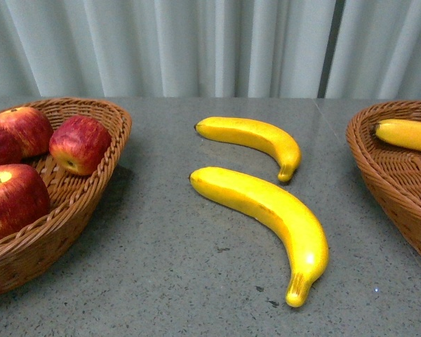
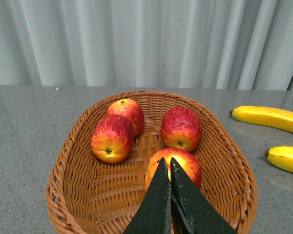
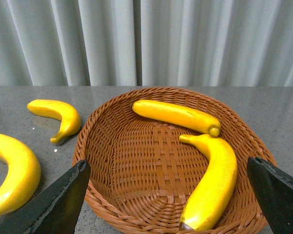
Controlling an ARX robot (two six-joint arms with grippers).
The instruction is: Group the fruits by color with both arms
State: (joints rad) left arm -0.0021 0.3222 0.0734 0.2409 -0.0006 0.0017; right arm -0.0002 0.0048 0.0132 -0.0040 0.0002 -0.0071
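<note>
Several red apples lie in the left wicker basket [image 1: 91,200]; one apple [image 1: 81,144] is near its far rim. Two yellow bananas lie on the grey table between the baskets, one farther [image 1: 256,137] and one nearer [image 1: 266,207]. The right basket [image 3: 117,161] holds two bananas [image 3: 176,115] [image 3: 212,180]. My left gripper [image 2: 167,163] is shut and empty, above the left basket [image 2: 78,161], its tips over the nearest apple [image 2: 185,163]. My right gripper [image 3: 166,163] is open and empty over the right basket. Neither arm shows in the front view.
The right basket [image 1: 393,182] stands at the table's right edge of the front view, with one banana [image 1: 407,133] visible in it. A pale pleated curtain [image 1: 210,42] hangs behind the table.
</note>
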